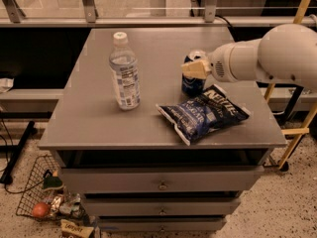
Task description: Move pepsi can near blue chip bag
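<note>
The pepsi can (pixel 192 85) stands upright on the grey table (pixel 99 128), just behind the blue chip bag (pixel 204 114) and almost touching its back edge. The bag lies flat at the front right of the table. My gripper (pixel 196 67) reaches in from the right on the white arm (pixel 267 57). Its tan fingers (pixel 197 69) are open at the upper part of the can, hiding part of it. The can's silver top shows behind the fingers.
A clear water bottle (pixel 124 73) with a white cap stands left of the can. Drawers are below the table top. A wire basket (pixel 44 197) with litter sits on the floor at the lower left. A yellow frame (pixel 297 128) stands at the right.
</note>
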Action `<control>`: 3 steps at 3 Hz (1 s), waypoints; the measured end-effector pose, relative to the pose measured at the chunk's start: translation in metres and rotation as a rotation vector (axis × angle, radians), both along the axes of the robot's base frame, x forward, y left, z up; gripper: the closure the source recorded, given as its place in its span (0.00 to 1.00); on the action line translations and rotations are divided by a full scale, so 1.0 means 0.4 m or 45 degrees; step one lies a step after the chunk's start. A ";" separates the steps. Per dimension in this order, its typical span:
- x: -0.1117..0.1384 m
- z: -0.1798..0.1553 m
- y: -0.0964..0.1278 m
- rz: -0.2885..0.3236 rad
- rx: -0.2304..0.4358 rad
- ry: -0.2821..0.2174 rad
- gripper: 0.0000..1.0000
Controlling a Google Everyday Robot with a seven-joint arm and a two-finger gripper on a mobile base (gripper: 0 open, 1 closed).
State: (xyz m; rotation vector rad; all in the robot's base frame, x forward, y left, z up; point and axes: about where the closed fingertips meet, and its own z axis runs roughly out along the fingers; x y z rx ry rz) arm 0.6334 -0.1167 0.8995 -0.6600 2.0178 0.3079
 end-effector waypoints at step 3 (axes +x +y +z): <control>-0.019 0.073 -0.073 -0.060 -0.038 -0.056 0.00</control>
